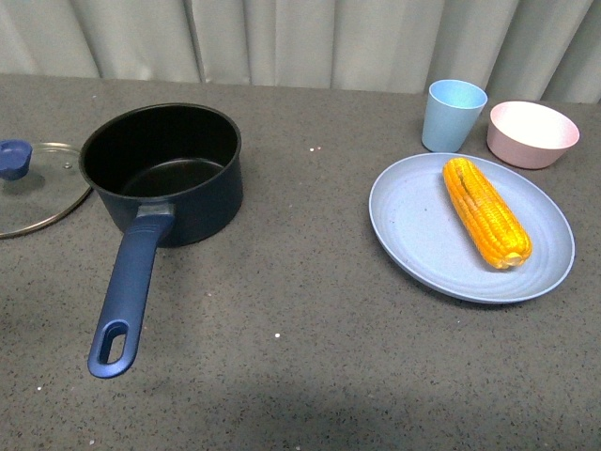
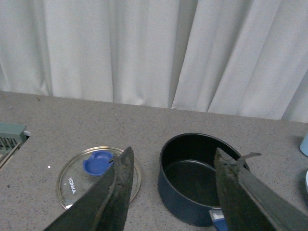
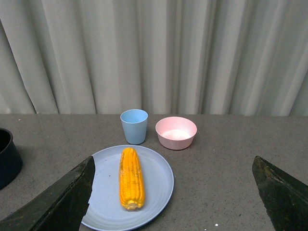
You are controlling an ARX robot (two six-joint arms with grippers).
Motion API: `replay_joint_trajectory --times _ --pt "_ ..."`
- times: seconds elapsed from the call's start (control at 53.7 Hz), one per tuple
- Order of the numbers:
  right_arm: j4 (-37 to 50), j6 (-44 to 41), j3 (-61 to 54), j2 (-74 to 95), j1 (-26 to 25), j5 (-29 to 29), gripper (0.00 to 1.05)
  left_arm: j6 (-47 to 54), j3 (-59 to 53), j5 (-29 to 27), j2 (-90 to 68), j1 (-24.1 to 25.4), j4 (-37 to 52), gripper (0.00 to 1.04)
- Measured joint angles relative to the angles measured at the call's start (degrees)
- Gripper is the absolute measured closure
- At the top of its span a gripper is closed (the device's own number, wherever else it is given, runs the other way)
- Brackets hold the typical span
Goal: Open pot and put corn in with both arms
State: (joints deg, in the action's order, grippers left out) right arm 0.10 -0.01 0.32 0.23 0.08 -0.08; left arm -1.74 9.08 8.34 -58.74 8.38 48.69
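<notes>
Left jaws are seen about half open and right jaws spread wide, with nothing gripped. The dark navy round saucepan (image 1: 202,202) with its long blue handle is found uncovered and empty on the grey speckled desk (image 1: 300,366), its round glass lid (image 1: 42,197) laid flat just beside it, so opening is judged done. The yellow-orange corn cob (image 1: 486,212) is seen lying on the pale blue round plate (image 1: 413,235), well apart from the saucepan, not yet picked up or carried over.

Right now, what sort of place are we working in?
Probably a staged tabletop kitchen mock-up, not a real kitchen: a grey speckled table, pale curtains closing off the back, and a pot and corn on a plate.
</notes>
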Motion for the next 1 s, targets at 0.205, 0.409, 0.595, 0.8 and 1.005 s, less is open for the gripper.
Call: replay_joint_trajectory --times 0.205,0.409,0.595,0.8,1.005 --pt "0.0 0.0 0.0 0.0 0.0 0.0 0.09 1.0 -4.0 -2.8 9.2 -2.7 -4.9 0.94" --pt "0.0 0.0 0.0 0.0 0.0 0.0 0.09 1.3 -7.6 -8.0 13.6 -7.9 -5.5 1.01" --pt "0.0 0.0 0.0 0.0 0.0 0.0 0.09 1.3 -7.9 -8.4 20.2 -8.3 -11.2 1.01" --pt "0.0 0.0 0.0 0.0 0.0 0.0 0.09 1.3 -8.0 -8.3 27.9 -8.3 -18.3 1.01" --pt "0.0 0.0 0.0 0.0 0.0 0.0 0.09 1.3 -8.0 -8.3 34.4 -8.3 -24.3 1.01"
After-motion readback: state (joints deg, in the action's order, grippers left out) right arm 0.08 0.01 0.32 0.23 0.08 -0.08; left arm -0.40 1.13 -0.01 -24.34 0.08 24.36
